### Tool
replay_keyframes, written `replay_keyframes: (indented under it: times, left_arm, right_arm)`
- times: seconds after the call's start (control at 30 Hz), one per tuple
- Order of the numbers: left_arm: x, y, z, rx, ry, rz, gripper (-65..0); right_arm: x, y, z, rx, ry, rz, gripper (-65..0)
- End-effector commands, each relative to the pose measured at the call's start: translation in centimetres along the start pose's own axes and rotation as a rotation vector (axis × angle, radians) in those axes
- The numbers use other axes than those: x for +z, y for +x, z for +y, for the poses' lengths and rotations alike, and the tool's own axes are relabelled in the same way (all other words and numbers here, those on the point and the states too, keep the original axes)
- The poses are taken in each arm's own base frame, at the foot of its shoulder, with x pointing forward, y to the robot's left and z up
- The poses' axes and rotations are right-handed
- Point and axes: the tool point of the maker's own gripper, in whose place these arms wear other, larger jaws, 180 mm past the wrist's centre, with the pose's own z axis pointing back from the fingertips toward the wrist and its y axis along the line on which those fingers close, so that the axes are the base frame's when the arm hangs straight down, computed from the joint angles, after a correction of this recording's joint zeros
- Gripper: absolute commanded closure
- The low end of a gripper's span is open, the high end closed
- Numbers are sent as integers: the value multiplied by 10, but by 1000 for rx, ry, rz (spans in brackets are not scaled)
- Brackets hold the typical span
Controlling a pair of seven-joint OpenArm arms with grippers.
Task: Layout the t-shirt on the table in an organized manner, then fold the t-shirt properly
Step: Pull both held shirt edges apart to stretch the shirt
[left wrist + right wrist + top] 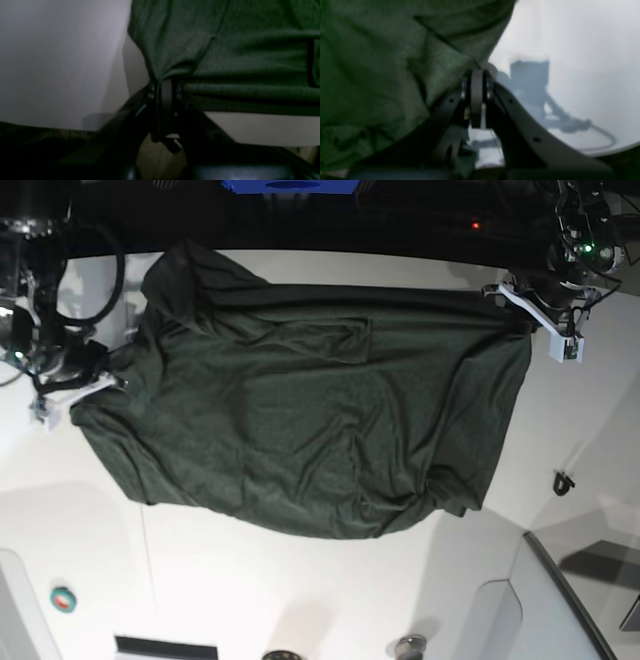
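Shirt-wise, going left to right in the base view: the right tool (105, 375) sits at the left edge of the t-shirt (310, 430), about halfway down that side, with its white bracket poking out over the table (300, 590). In the right wrist view that tool (477, 72) has its jaws pressed together on a bunched bit of green fabric, and the cloth drapes off to the left of the frame — blurry, but the pinch is clear enough.

Middle of the table is basically all shirt. It's spread out wide, dark green, no print, but far from flat: long creases run across the upper part, there's a lump at the top left corner, and the lower edge curves and rumples, especially toward the lower right where a fold sticks out. A thin dark seam line (147, 555) runs down the white table below the shirt's left part.

Over on the right, the left tool (520, 310) is at the shirt's upper right corner, near the table's far edge. Left wrist view shows this tool (163, 82) clamped tight on a gathered point of fabric, with the hem stretching off to the right — pretty dark shot though.

Small dark object (563, 481) lies on the table right of the shirt, can't tell what it is.
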Motion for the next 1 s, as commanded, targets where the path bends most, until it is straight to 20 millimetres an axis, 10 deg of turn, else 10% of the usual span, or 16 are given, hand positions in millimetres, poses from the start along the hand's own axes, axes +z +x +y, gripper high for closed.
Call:
replay_keyframes:
  times: [0.0, 0.2, 0.33, 0.57, 0.97]
  left_arm:
    - [4, 11, 4, -11, 8, -36, 0]
    - [5, 7, 4, -11, 8, -27, 0]
    - [5, 6, 4, -10, 8, -25, 0]
    - [4, 8, 3, -8, 7, -30, 0]
    - [4, 5, 4, -7, 9, -24, 0]
  right_arm:
    - [1, 5, -7, 4, -19, -11, -69]
    - [20, 7, 0, 37, 0, -68, -416]
    - [52, 19, 38, 114, 81, -150, -416]
    - [17, 16, 83, 155, 123, -42, -413]
    - [-15, 6, 85, 122, 62, 12, -309]
